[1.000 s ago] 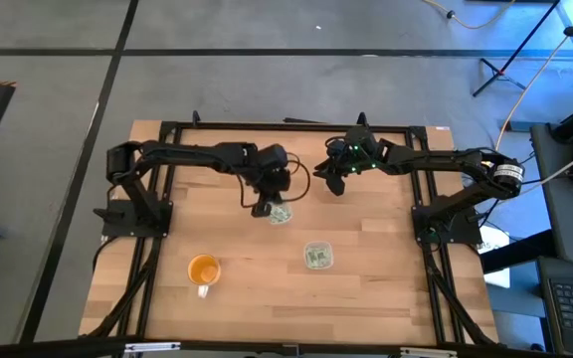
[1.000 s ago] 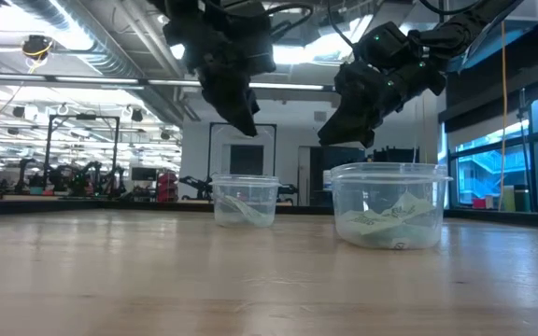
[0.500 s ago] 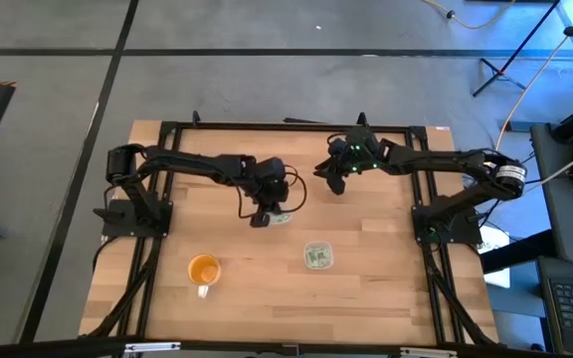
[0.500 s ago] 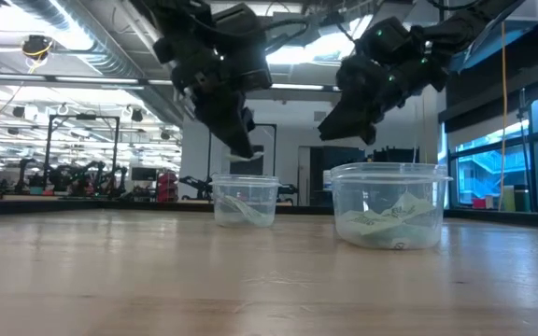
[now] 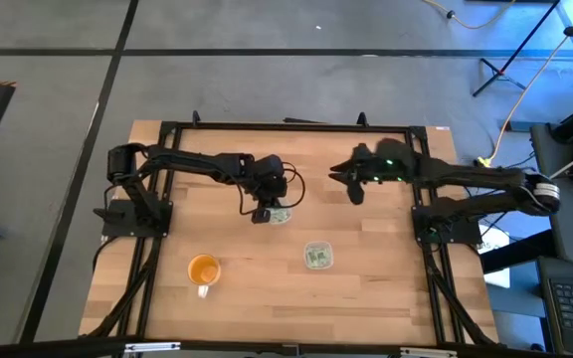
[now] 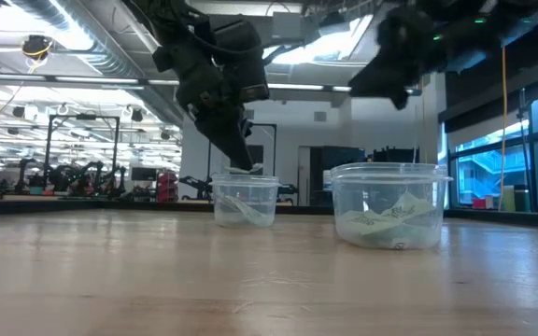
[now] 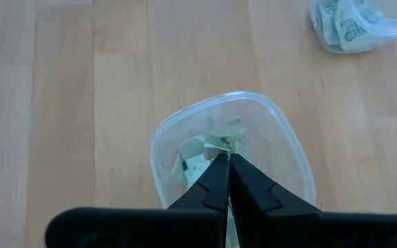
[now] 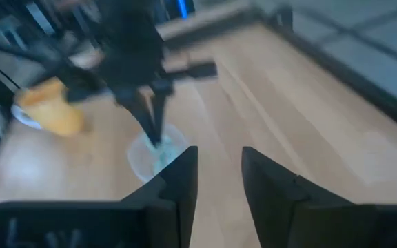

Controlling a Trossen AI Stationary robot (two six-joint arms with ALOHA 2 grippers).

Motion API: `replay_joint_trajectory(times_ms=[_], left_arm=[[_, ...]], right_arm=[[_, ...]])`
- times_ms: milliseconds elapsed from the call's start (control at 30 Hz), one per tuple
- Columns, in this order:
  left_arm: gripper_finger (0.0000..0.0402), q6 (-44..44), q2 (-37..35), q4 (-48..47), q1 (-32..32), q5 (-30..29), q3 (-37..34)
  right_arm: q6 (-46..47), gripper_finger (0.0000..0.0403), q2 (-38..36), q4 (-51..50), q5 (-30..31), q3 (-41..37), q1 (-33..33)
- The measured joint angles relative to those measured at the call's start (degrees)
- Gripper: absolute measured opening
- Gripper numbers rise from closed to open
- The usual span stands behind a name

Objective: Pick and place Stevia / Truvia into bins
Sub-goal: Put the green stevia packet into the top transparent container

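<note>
Clear plastic bins number two: the left gripper (image 7: 227, 160) pinches a Stevia packet (image 7: 225, 142) over the far bin (image 7: 289, 148), the near bin (image 5: 317, 256) holds packets, and the right gripper (image 8: 218, 160) hovers spread.

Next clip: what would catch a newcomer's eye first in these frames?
The left pincer draws the eye first: its fingers are shut on a sweetener packet just over the rim of the clear cup at mid-table. Next, the second clear cup, nearer the front edge, already holds several packets. The right pincer hangs open above the table's back right, and an orange cup stands at front left.
</note>
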Motion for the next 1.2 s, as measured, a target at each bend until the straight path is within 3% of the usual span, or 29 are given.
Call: replay_joint_trajectory(times_ms=[200,433,800,967,1200], left_arm=[[0.0005,1.8,0.0,0.5,0.0,0.4,0.0],[0.0004,1.0,0.0,0.4,-0.1,0.4,0.0],[0.0005,-0.9,0.0,6.1,0.3,0.5,-5.9],[0.0007,-1.0,0.0,9.0,0.3,0.5,-7.6],[0.0011,-1.0,0.0,10.9,0.3,-0.4,-7.6]], right_arm=[[2.5,0.0116,-12.4,12.5,-0.1,-11.7,1.8],[0.7,0.0116,-22.6,12.9,-0.1,-17.3,3.0],[-3.8,0.0116,-31.1,13.9,1.4,-21.2,3.2],[-6.4,0.0116,-34.3,21.8,0.5,-24.8,3.2],[-6.3,0.0116,-36.5,22.1,0.4,-25.3,3.2]])
